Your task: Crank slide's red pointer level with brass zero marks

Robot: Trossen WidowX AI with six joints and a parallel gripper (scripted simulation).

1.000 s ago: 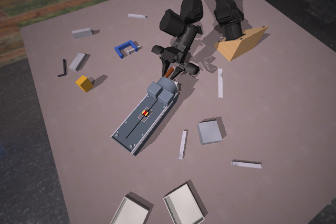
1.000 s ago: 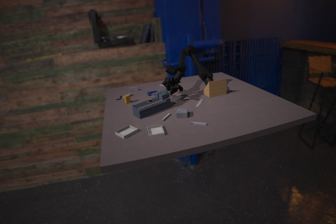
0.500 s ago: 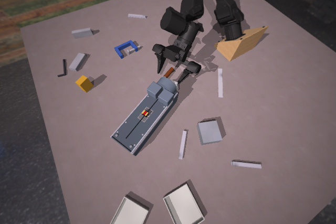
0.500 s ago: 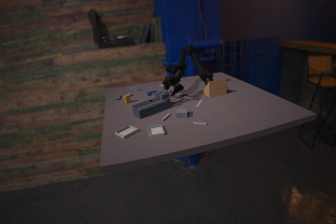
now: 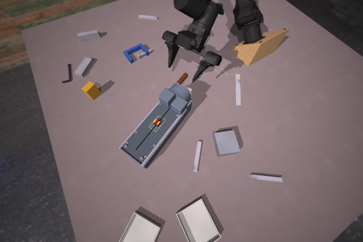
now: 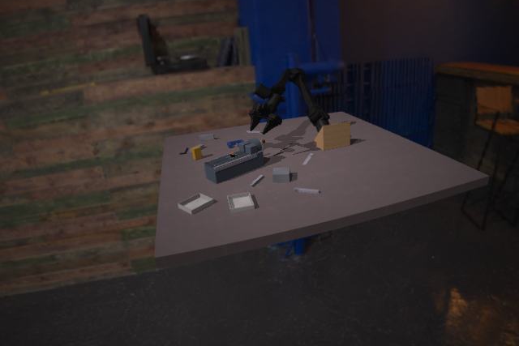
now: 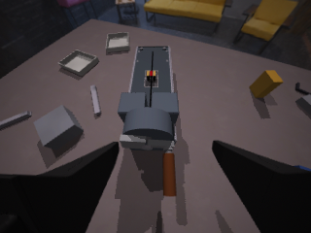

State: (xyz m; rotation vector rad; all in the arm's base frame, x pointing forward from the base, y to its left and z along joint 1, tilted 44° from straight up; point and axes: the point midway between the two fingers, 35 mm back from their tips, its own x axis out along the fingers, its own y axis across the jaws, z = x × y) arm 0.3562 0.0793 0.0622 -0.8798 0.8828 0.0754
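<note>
The grey machine (image 5: pixel 147 129) (image 6: pixel 237 169) (image 7: pixel 162 60) lies on the table with its rounded crank housing (image 5: pixel 180 90) (image 7: pixel 148 123) toward the arm. The brown crank handle (image 5: pixel 182 78) (image 6: pixel 263 141) (image 7: pixel 169 175) sticks out past the housing, on a pale crank arm (image 7: pixel 133 141). The red pointer (image 5: pixel 156 122) (image 7: pixel 151 74) sits in the small window between the two brass marks and looks level with them; a tiny offset is too small to tell. My gripper (image 5: pixel 181 73) (image 6: pixel 258 131) (image 7: pixel 165 145) is open and empty, its fingers apart on either side of the handle's line and back from it, not touching it.
A blue clamp (image 5: pixel 134 49), a yellow block (image 5: pixel 91 90) and grey blocks (image 5: pixel 88 35) (image 5: pixel 84 67) lie to the machine's left in the top view. A grey box (image 5: pixel 226 142) and pale strips (image 5: pixel 237 89) (image 5: pixel 197 156) lie right. A wooden wedge (image 5: pixel 265 46) stands by the arm's base.
</note>
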